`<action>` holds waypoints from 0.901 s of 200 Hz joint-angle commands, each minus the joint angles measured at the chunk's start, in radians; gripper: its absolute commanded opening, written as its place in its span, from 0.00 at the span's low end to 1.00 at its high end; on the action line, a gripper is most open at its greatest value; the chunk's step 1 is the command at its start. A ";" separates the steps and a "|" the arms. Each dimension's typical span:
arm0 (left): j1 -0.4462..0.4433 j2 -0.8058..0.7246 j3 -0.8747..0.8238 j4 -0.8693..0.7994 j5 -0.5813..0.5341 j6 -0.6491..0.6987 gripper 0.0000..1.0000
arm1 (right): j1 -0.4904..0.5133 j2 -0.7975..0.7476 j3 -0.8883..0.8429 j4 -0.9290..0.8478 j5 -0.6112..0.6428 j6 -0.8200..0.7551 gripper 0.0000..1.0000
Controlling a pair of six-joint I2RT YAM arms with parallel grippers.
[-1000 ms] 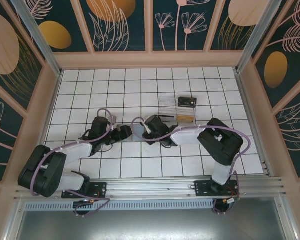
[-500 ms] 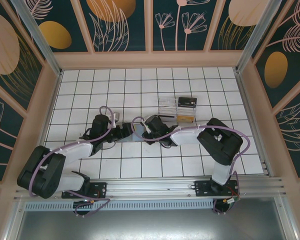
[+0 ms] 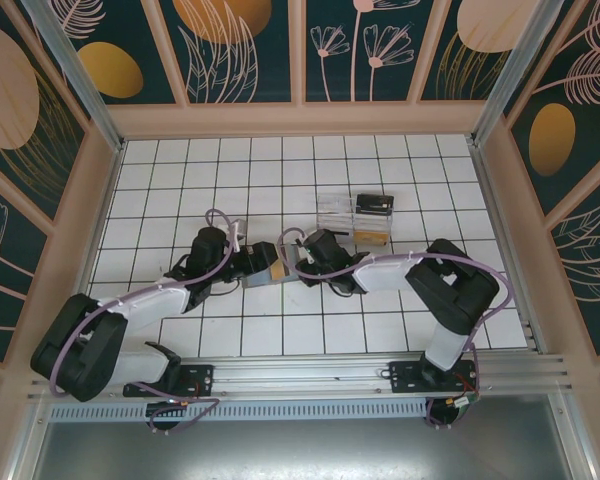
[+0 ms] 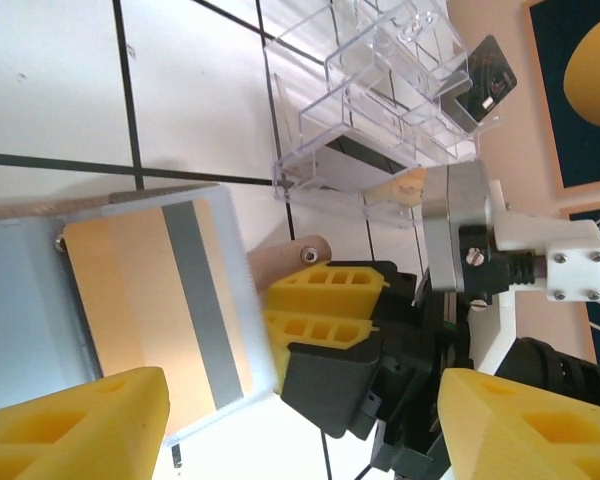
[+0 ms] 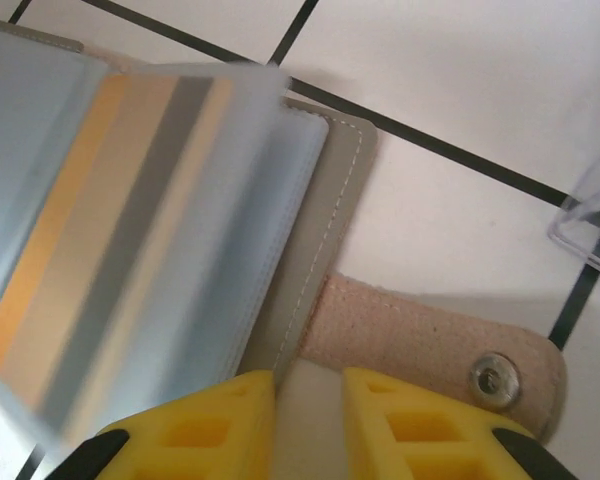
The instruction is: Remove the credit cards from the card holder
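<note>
The grey card holder point(image 3: 265, 279) lies open on the tiles between my two arms. A tan-gold credit card point(image 4: 150, 310) with a grey stripe sits in its blue-grey sleeve. My right gripper point(image 5: 308, 385) is slightly open at the holder's edge point(image 5: 315, 230), right beside the tan strap tab point(image 5: 430, 340). Its yellow fingers point(image 4: 320, 315) show in the left wrist view, beside that edge. My left gripper point(image 4: 310, 440) is open, with one fingertip over the card's near corner and the other far off to the side. Nothing is between its jaws.
A clear plastic tray point(image 3: 342, 212) stands just behind the holder. A dark card point(image 3: 374, 205) and a tan one point(image 3: 370, 237) rest in it. Wooden walls enclose the tiled table on three sides.
Both grippers and the holder have shifted slightly right. The left gripper has come closer over the holder and narrowed a little. The tan-gold card now shows from above.
</note>
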 commanded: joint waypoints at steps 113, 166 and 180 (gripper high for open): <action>0.017 0.127 -0.039 0.080 -0.075 -0.081 0.35 | -0.011 0.036 0.103 -0.002 -0.073 -0.021 0.18; 0.017 0.211 -0.019 0.110 -0.045 -0.086 0.29 | -0.008 0.089 0.108 0.002 -0.105 -0.014 0.18; 0.017 0.231 -0.013 0.115 -0.041 -0.088 0.29 | -0.008 0.094 0.107 0.002 -0.108 -0.012 0.18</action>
